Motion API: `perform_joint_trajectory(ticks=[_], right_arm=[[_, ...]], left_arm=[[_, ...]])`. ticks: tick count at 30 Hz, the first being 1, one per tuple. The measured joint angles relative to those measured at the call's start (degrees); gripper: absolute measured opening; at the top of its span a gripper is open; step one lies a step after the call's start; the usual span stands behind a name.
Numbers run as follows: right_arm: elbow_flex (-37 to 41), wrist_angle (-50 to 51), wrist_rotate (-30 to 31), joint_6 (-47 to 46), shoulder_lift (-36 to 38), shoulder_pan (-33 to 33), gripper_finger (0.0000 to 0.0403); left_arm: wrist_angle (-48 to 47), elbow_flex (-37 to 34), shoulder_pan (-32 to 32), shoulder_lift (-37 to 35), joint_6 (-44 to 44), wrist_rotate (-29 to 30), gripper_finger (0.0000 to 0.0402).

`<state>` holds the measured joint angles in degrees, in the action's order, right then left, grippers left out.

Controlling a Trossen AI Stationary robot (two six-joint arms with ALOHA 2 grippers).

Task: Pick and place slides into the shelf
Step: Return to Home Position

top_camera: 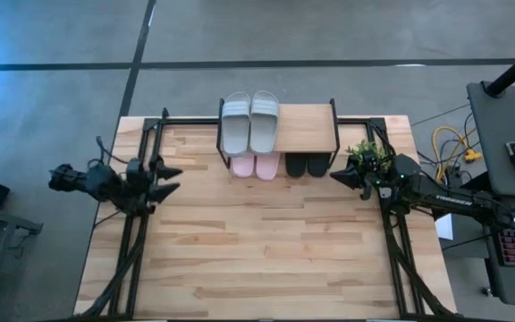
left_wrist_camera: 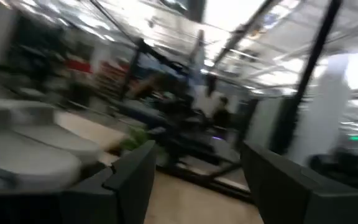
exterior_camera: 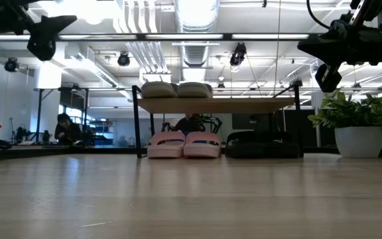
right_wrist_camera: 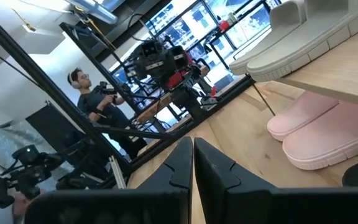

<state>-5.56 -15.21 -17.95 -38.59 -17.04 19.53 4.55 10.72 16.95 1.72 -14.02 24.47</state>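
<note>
The wooden bench (top_camera: 266, 259) carries the shelf (top_camera: 309, 131) at its far edge. A grey-green pair (top_camera: 249, 122) lies on the plank's left half. Beneath it, on the bench, are a pink pair (top_camera: 256, 165) and a black pair (top_camera: 307, 165). A potted plant (top_camera: 369, 157) seemingly stands just beside the shelf.

Right half of the shelf (top_camera: 308, 131) bare — grey-green slides (top_camera: 249, 122) fill the left.

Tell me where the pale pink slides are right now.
In the high view, the pale pink foam slides sit under the small wooden-topped shelf, on its left half, below the grey-green foam slides and beside the black foam slides.
</note>
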Motion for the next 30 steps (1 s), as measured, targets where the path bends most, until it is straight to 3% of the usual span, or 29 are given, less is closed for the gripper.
perform_joint_trajectory(ticks=[7, 14, 19, 24, 30], right_arm=[[0.0, -0.03, 0.0, -0.04, 0.0, 0.0, 0.0009], [0.0, -0.23, 0.0, -4.62, 0.0, 0.0, 0.0009], [-0.03, -4.06, 0.01, -10.28, 0.0, 0.0, 0.0009], [-2.54, -6.34, 0.82, -10.0, 0.01, 0.0, 0.0009], [-5.31, -5.81, 3.06, -7.91, -2.03, 0.0, 0.0009]], left_arm=[[-0.25, -0.09, -0.03, -0.09, -3.77, -8.09, 0.0221], [-0.39, -0.13, -0.03, -0.08, -9.69, -23.02, 0.0221], [4.55, -0.14, -0.03, -0.06, -8.09, -31.11, 0.0221], [2.94, -0.16, -0.79, -0.12, -3.5, -31.46, 0.0221], [1.0, -1.46, -5.43, -0.12, -4.75, -31.05, 0.0221]])
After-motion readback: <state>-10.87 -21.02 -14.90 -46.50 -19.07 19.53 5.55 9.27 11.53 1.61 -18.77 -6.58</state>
